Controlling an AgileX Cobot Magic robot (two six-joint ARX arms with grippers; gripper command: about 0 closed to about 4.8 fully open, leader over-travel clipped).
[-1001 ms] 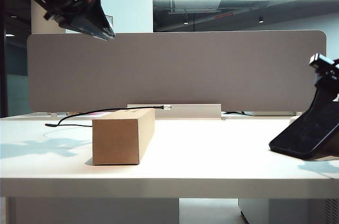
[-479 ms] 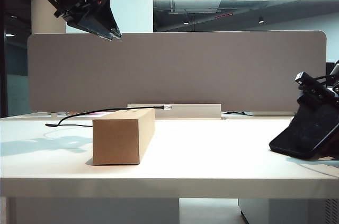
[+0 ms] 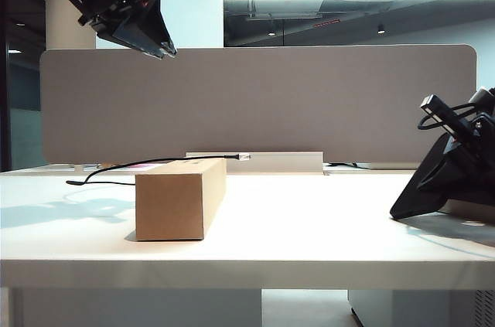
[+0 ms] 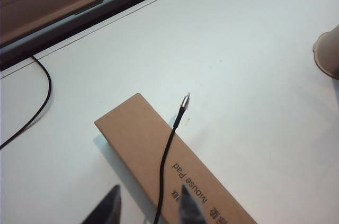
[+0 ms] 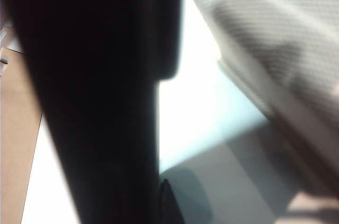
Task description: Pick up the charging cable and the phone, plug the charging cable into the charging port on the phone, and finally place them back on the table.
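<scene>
White table (image 3: 309,219): cardboard box (image 3: 179,197), cable (image 3: 116,169)

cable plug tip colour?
Silver-white plug tip on the black charging cable; clearest in left wrist view.

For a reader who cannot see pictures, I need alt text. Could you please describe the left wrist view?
A black charging cable lies across the top of a brown cardboard box on the white table, its silver plug tip reaching just past the box's long side. The left gripper hovers above the box, open and empty.
</scene>
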